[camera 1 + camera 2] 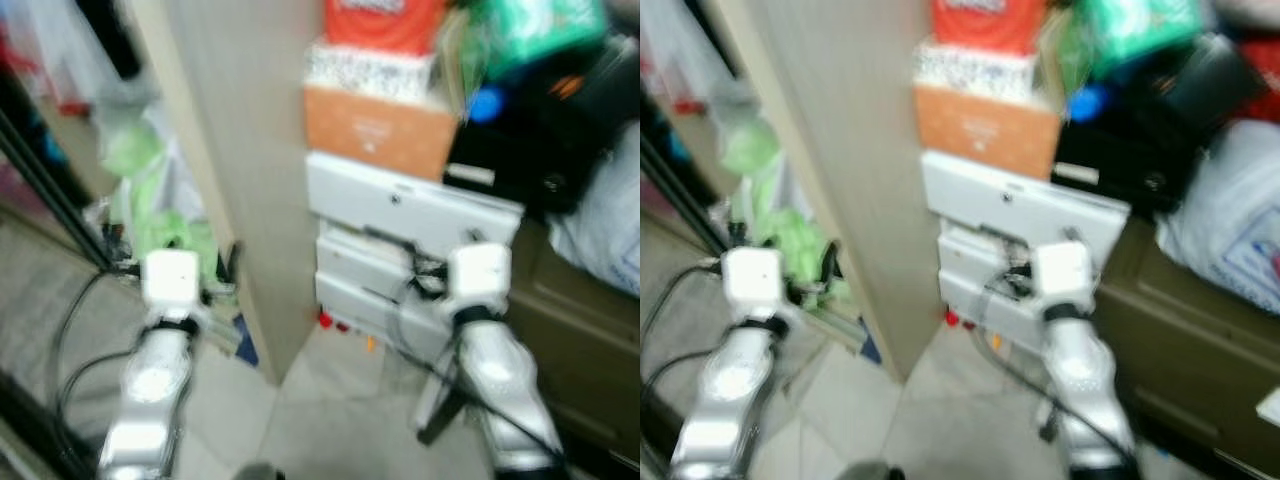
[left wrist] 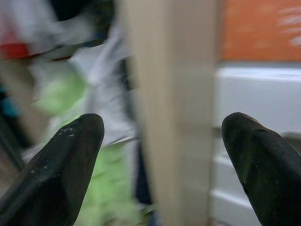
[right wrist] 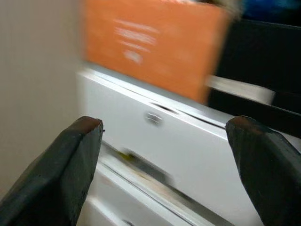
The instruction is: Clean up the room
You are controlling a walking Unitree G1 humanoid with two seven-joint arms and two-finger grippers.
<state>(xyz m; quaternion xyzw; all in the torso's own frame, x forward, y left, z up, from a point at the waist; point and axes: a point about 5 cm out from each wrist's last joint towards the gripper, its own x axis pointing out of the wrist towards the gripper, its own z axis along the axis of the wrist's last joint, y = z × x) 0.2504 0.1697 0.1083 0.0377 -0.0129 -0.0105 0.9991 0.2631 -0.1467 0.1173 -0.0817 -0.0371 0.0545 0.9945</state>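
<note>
A beige upright panel [image 1: 240, 170] stands between the two arms: the left tool [image 2: 162, 155], fingers spread and empty, faces its edge with green clutter [image 1: 160, 225] beyond. The right tool [image 3: 164, 165], also spread and empty, faces white drawers [image 1: 410, 210] under an orange box [image 1: 375, 130], right of the panel. Bare tiled floor [image 1: 330, 410] lies at the panel's foot.

Head cameras downward; wrist cameras forward.

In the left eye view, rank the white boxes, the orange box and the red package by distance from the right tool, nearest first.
1. White boxes: stacked directly ahead of the right tool, bottom of the pile.
2. Orange box: resting on top of the white boxes.
3. Red package: at the top of the stack, above a speckled box.
</note>
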